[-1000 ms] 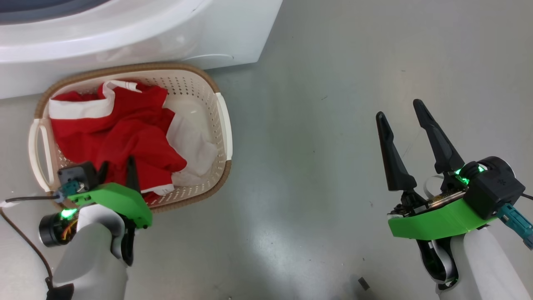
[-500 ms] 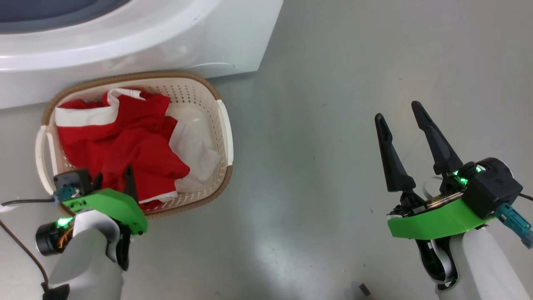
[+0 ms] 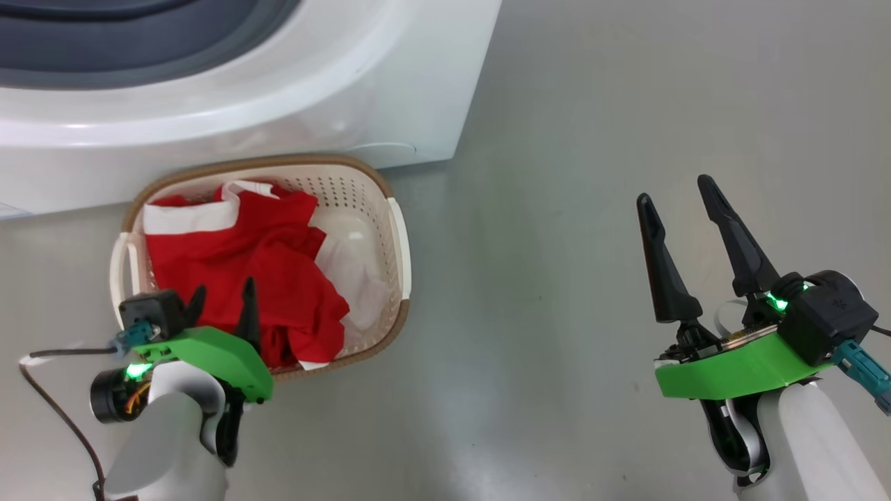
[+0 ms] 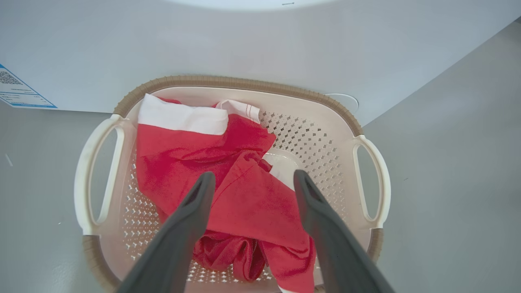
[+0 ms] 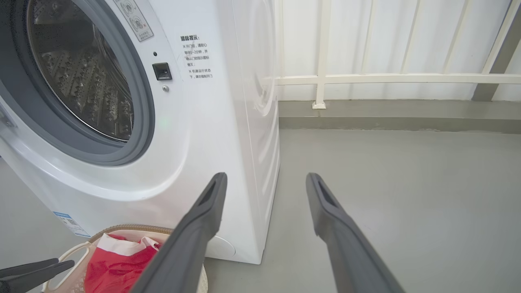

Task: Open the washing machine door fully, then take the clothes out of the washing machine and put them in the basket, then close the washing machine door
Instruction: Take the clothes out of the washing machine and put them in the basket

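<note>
Clothes (image 3: 257, 278) heaped inside basket (image 3: 398, 243), on floor just before washing machine (image 3: 278, 104); left gripper (image 4: 253, 174) above heap, jaws spread, empty; right gripper (image 3: 673, 189) spread, empty, well apart; fabric judged light, limp; pinch bunched fold, not flat panel.

the left gripper (image 3: 224, 287) and the right gripper (image 3: 673, 189) each carry two long matte black fingers (image 3: 663, 268) that taper to rounded tips, with a shallow groove down the inner face. behind each sits an angular bright green plastic shell (image 3: 731, 369). a boxy black camera housing (image 3: 828, 316) bears a teal plug (image 3: 863, 369), and small green lights (image 3: 775, 302) glow next to it. the forearms (image 3: 807, 445) are smooth pale grey. a thin dark cable (image 3: 76, 350) leaves the left wrist, where orange wires (image 3: 136, 395) show inside a round black cap (image 3: 104, 398).
</note>
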{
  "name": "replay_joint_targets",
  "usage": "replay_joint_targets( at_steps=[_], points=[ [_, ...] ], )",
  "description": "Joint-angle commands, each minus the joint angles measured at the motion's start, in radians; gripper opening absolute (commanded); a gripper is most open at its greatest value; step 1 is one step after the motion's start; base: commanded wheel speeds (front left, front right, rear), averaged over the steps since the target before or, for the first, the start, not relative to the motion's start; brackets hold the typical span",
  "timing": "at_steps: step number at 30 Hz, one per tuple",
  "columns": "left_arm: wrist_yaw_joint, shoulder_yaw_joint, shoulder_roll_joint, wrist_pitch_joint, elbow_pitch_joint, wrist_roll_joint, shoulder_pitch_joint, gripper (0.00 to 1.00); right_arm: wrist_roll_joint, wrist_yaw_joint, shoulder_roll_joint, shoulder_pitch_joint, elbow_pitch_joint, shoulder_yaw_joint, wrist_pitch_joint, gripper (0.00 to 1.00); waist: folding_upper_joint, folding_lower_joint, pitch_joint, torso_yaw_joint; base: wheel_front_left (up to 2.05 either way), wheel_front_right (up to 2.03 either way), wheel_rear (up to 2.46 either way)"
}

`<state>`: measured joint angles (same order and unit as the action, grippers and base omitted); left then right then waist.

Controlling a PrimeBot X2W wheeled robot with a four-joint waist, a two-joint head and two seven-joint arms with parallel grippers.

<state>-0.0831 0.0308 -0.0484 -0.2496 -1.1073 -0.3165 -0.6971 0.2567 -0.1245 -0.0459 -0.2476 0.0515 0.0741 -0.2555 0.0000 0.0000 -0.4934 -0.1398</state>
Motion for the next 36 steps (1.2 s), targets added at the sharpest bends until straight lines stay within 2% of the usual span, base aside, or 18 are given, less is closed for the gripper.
replay_joint_targets(
  at_steps=[1, 12, 25, 36],
  points=[
    [-0.011, -0.022, -0.026, -0.012, 0.043, 0.003, 0.039, 1.00, 0.003, -0.006, -0.004, 0.022, -0.020, 0.012, -0.006, 1.00, 0.0000, 0.0000, 0.031, 0.016, 0.00, 0.00, 0.00],
    [-0.011, -0.036, -0.008, -0.012, 0.355, 0.030, 0.193, 1.00, -0.023, -0.006, -0.004, 0.065, 0.004, -0.013, -0.006, 1.00, 0.0000, 0.0000, 0.141, 0.057, 0.00, 0.00, 0.00],
    [0.026, -0.012, -0.002, -0.012, 0.702, 0.078, 0.355, 1.00, -0.052, -0.006, -0.004, 0.119, 0.027, -0.030, -0.006, 1.00, 0.0000, 0.0000, 0.269, 0.086, 0.00, 0.00, 0.00],
    [0.041, -0.014, -0.002, -0.012, 0.867, 0.098, 0.462, 1.00, -0.069, -0.006, -0.004, 0.170, 0.020, -0.060, -0.006, 1.00, 0.0000, 0.0000, 0.342, 0.096, 0.00, 0.00, 0.00]
  ],
)
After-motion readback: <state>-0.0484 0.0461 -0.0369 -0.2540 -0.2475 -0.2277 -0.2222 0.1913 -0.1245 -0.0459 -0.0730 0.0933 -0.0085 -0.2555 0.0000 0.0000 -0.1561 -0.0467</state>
